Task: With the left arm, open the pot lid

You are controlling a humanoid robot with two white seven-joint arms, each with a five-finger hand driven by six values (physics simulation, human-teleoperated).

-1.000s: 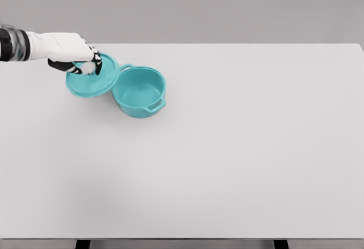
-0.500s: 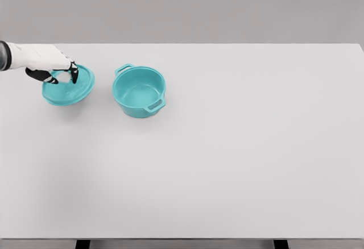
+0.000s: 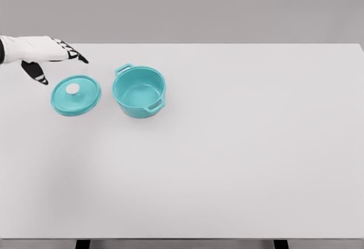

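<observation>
Round teal lid (image 3: 76,95) with white knob flat on white desk (image 3: 239,164), left of open teal two-handled pot (image 3: 139,91). Left robot hand (image 3: 41,53) above-left of lid, fingers spread, empty, apart.

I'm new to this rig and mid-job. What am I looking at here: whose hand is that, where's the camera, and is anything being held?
This is a simulator render from a camera on the humanoid robot's head, looking down at a white table. The white hand entering at the upper left is the robot's left hand; its fingers are spread and hold nothing. On the table lie a teal pot, open and upright, and beside it, apart on its left, the lid, lying flat with its white knob up. The right arm is not in view.
</observation>
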